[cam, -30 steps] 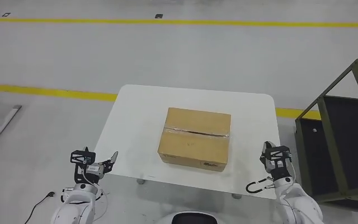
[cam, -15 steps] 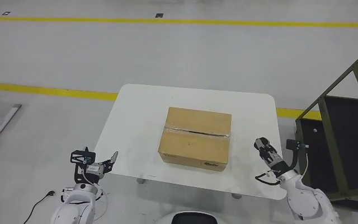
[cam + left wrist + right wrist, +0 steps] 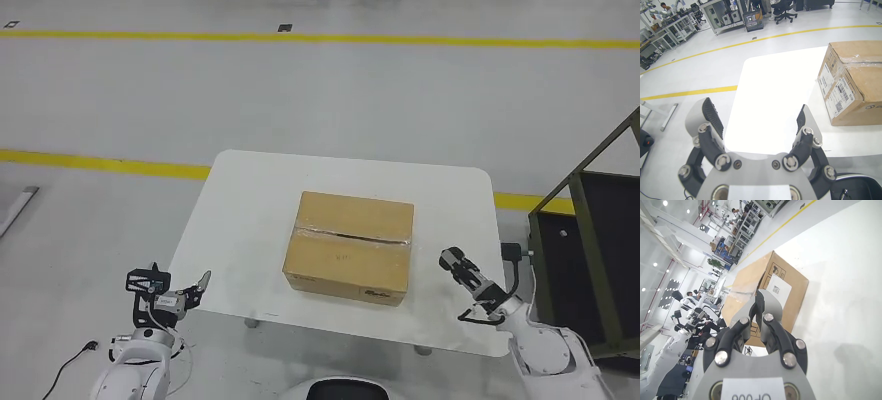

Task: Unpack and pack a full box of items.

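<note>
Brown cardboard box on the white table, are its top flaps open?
No, the brown cardboard box has its flaps lying flat, with clear tape along the seam.

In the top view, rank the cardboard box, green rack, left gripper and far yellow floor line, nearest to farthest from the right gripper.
From the right gripper:
1. cardboard box, just beside it, on the table
2. green rack, on the floor past the table's right edge
3. left gripper, at the table's opposite near corner
4. far yellow floor line, beyond the table
</note>
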You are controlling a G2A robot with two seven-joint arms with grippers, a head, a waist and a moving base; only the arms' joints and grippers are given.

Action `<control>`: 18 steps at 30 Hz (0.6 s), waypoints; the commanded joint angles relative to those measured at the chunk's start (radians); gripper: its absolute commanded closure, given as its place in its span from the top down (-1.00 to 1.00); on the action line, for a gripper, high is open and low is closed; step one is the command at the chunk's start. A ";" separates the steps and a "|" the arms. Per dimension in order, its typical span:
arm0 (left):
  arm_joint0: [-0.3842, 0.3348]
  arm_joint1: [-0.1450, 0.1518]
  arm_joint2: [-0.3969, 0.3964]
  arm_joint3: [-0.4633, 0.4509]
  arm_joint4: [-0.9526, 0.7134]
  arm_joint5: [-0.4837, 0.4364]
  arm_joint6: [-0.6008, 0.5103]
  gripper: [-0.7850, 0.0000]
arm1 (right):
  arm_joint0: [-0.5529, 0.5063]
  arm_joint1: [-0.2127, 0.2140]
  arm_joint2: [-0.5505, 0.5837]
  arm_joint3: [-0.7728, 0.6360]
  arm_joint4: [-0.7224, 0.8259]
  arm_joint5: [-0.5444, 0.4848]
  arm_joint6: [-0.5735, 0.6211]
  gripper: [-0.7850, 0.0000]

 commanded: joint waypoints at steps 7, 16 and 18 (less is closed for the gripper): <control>0.000 0.000 0.000 0.000 0.000 0.000 0.000 1.00 | 0.144 -0.006 -0.082 0.123 0.103 0.058 0.089 -0.47; 0.000 0.000 0.000 0.000 0.000 0.000 0.000 1.00 | 0.208 -0.007 -0.128 0.184 0.106 0.051 0.129 -0.22; 0.000 0.000 0.000 0.000 0.000 0.000 0.000 1.00 | 0.208 -0.008 -0.131 0.190 0.122 0.049 0.127 -0.23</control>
